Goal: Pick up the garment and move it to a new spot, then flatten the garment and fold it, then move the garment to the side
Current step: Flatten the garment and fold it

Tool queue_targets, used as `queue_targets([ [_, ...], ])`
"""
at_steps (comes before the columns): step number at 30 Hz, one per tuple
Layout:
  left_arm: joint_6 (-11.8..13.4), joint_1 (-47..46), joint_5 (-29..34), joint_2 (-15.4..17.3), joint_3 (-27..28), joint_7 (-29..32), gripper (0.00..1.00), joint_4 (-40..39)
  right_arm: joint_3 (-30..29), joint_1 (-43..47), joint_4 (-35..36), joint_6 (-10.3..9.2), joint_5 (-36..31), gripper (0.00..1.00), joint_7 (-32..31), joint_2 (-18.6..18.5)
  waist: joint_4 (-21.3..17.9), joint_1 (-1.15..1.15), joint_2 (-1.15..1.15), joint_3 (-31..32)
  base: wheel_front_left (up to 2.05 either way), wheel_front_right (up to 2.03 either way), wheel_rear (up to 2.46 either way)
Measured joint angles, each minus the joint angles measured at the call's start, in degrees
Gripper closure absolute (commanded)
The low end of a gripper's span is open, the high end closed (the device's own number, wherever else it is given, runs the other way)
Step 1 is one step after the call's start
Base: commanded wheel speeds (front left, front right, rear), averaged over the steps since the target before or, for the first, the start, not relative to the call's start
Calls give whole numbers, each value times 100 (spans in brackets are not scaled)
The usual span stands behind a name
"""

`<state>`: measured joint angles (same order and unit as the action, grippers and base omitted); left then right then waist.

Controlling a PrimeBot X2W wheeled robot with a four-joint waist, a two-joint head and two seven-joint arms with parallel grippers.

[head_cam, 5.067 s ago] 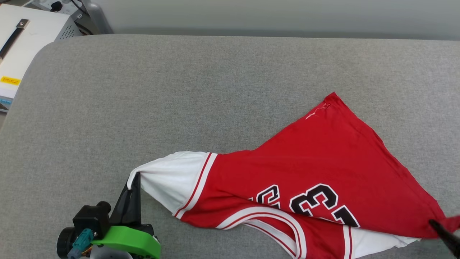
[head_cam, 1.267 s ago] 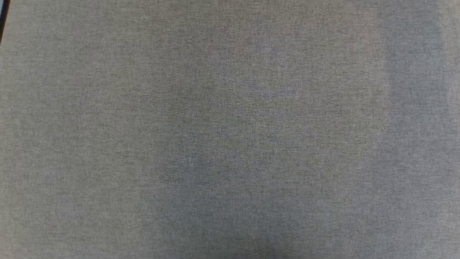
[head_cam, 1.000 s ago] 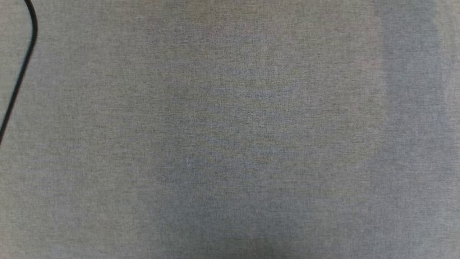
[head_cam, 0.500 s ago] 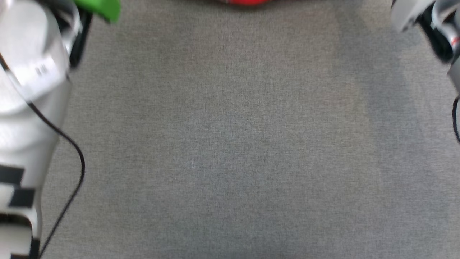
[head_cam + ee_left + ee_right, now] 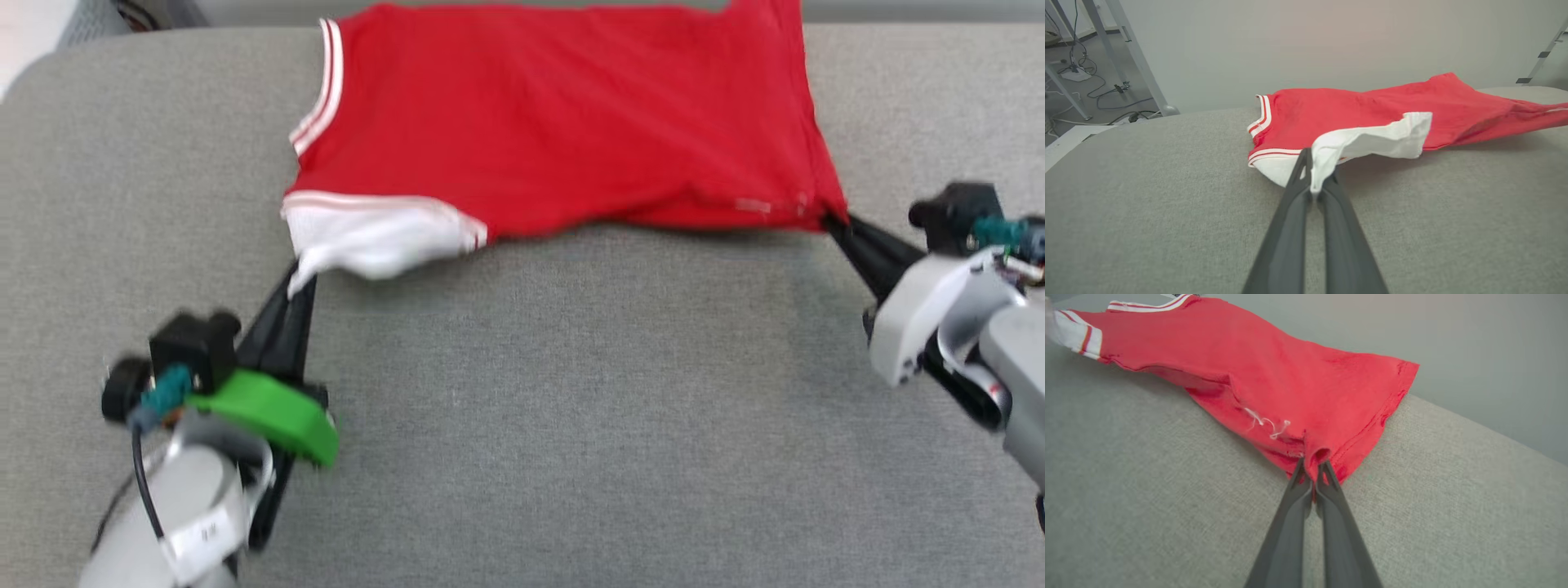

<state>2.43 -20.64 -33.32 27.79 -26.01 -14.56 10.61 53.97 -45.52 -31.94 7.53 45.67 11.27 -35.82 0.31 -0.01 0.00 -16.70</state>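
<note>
On the table, the garment lies between left jaws and right jaws.

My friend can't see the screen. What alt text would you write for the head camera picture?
A red garment is held spread over a grey padded surface between two grippers: the left gripper pinches its white sleeve, the right gripper a red hem corner.

Red garment, white sleeve, red-and-white striped trim, grey surface, green wrist cover
</note>
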Motion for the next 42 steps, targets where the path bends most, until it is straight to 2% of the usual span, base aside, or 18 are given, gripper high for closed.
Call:
queue_targets([
  [8,396,1584,-404,58,-40,109,100,-645,-73,1136,515,0,211,100,-146,-519,47,0,0,602,0,0,0],
  [13,638,2486,-642,65,-121,322,100,-1036,-422,2132,926,0,270,100,-353,-762,91,0,0,982,0,0,0],
  [26,630,3406,-1145,130,-458,864,100,-1274,-1673,4241,1964,0,361,100,-1088,-1048,134,0,0,1295,0,0,0],
  [33,515,3211,-989,229,-443,743,100,-1265,-2397,4530,2290,0,187,100,-1416,-835,111,0,0,1189,0,0,0],
  [42,76,1461,-456,293,-402,723,100,-922,-3033,4063,2569,0,45,100,-1746,-505,115,0,0,890,0,0,0],
])
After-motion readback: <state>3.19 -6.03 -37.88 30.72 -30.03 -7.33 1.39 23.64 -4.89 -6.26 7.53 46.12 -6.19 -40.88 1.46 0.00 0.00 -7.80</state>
